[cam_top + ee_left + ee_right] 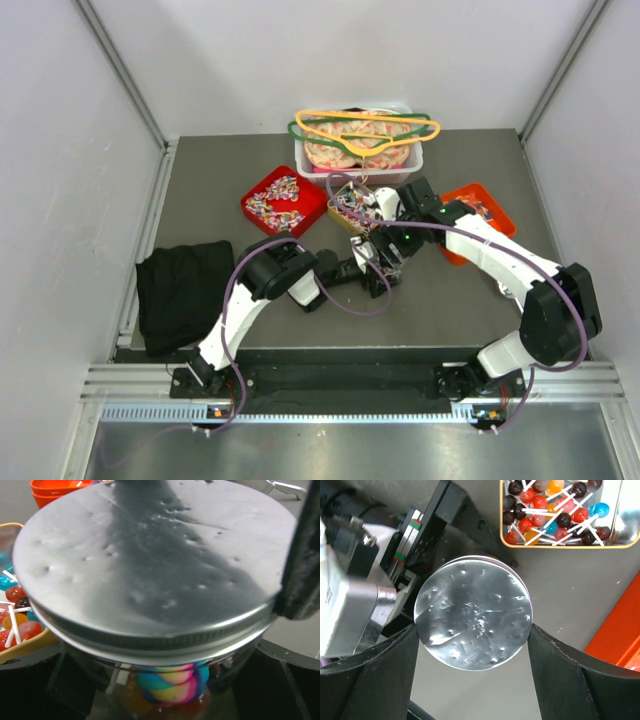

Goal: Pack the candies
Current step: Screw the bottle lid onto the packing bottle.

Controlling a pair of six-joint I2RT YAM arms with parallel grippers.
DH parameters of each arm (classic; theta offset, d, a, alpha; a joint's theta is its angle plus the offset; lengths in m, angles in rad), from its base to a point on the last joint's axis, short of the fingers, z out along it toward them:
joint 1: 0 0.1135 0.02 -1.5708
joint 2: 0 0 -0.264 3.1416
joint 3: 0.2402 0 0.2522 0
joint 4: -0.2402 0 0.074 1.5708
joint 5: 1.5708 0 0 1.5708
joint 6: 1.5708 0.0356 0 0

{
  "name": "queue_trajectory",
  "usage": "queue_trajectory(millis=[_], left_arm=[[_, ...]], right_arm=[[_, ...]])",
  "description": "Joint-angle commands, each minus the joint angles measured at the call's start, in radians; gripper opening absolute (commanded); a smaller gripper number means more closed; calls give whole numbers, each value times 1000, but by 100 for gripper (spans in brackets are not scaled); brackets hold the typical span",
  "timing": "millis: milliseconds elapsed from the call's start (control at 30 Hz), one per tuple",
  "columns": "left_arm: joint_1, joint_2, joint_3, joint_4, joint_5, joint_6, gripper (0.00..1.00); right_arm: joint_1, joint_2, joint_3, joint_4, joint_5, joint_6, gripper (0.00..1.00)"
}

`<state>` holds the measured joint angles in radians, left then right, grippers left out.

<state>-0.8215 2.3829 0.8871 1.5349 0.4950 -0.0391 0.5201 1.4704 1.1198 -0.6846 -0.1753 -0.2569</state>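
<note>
A glass jar (165, 680) with a dented silver lid (474, 618) stands between my two grippers at mid-table. Inside it are a rainbow twisted candy (172, 685) and orange sweets. My left gripper (165, 692) is open around the jar's body, below the lid. From above, my right gripper (472, 630) is shut on the lid, one finger pressed to each side of its rim. Wrapped candies (281, 198) fill a red tray. Lollipops (555, 507) lie in a yellow-rimmed tray (349, 205) just beyond the jar. In the top view both grippers (385, 255) meet and hide the jar.
An orange tray (478, 212) sits to the right, its edge near my right fingers (620, 630). A white bin (360, 150) with coloured hangers stands at the back. A black cloth (185, 290) lies at the left edge.
</note>
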Motion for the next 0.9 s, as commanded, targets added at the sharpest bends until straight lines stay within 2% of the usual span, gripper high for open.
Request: queue_trajectory(millis=[0, 67, 133, 200, 233, 467, 600, 867], left_arm=[[-1, 62, -27, 162, 2, -73, 98], [-1, 62, -27, 162, 2, -73, 98], [-1, 62, -27, 163, 2, -73, 98], [-1, 61, -27, 163, 2, -74, 98], [-1, 59, -27, 162, 2, -74, 98], [-2, 61, -27, 160, 2, -73, 98], [-1, 61, -27, 160, 2, -71, 98], [-2, 62, -25, 159, 5, -73, 98]], right_arm=[[12, -7, -17, 42, 30, 108, 70], [12, -5, -23, 42, 31, 102, 80], [12, -13, -20, 27, 8, 67, 85], [12, -22, -12, 14, -18, 32, 97], [12, -36, -9, 4, -26, 19, 99], [14, -79, 18, -58, -79, -74, 99], [15, -79, 57, -156, -104, -203, 99], [15, -52, 106, -191, 10, -441, 99]])
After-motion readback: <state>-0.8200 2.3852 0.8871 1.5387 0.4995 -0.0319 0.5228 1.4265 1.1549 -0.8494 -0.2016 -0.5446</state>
